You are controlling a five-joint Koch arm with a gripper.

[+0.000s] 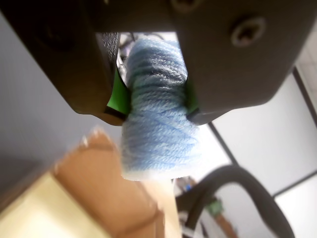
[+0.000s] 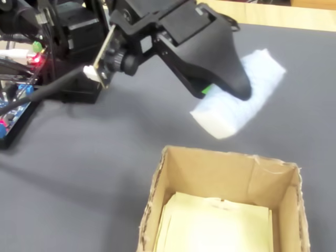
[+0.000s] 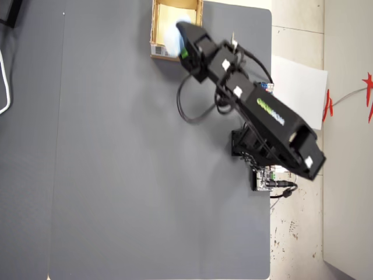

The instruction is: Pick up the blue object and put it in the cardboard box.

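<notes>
The gripper (image 1: pixel 156 101) fingers (image 1: pixel 116 96) pinch the blue object (image 1: pixel 158 124) at its middle. In the fixed view its long axis (image 2: pixel 239 105) slants from near-left to far-right, just beyond the cardboard box (image 2: pixel 210 163) on the grey table (image 2: pixel 79 173).

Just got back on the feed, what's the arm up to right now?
The claw is shut on the blue object, a soft pale blue block squeezed between its green-padded jaws. It holds the block in the air beside the open top of the cardboard box; the overhead view puts the blue object over the box's opening. The block has not been released into the box.
</notes>
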